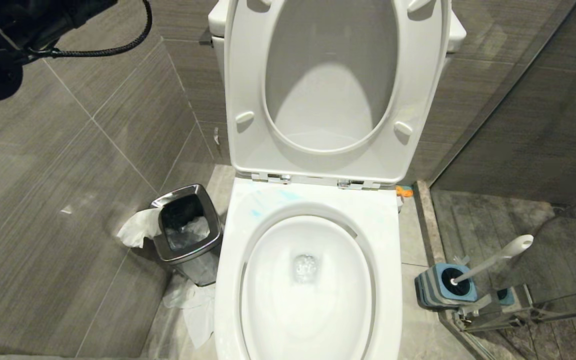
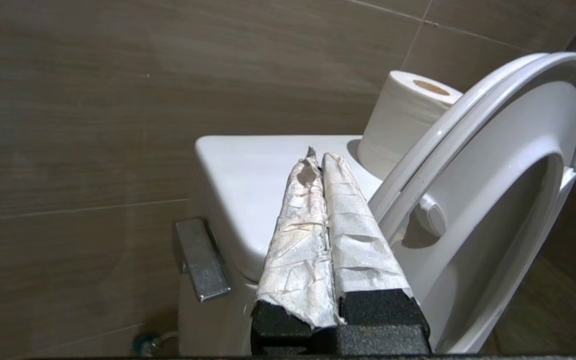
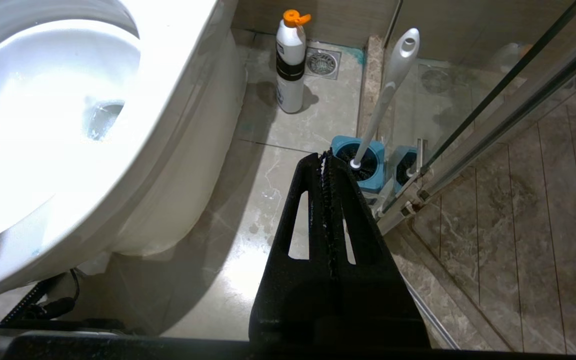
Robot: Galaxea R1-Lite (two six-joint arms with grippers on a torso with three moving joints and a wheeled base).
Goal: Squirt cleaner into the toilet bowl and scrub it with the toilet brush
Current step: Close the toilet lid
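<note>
Toilet sits centre in the head view, seat and lid tipped up against the tank. Pale turquoise cleaner smears on the rim behind the basin, left of centre; water at the bowl bottom looks mostly clear. Brush is parked in its blue-grey holder on the floor to the right of the toilet, right by the glass shower partition; white handle leans up and to the right, bristles down inside the holder. Left claw, fingers wrapped in whitish tape, pressed together and empty, up high beside the tank, pointing over its top; a toilet roll stands on the tank behind the raised lid, and the chrome flush lever shows on the tank's side. Only dark arm parts and a cable show top-left in the head view. Right claw, black, pressed together and empty, low by the toilet's right side, tips pointing toward the holder but apart from it. White bottle with orange cap stands on the floor near a drain grate. Steel bin with a liner sits left of the toilet, crumpled tissue on the floor around it.
</note>
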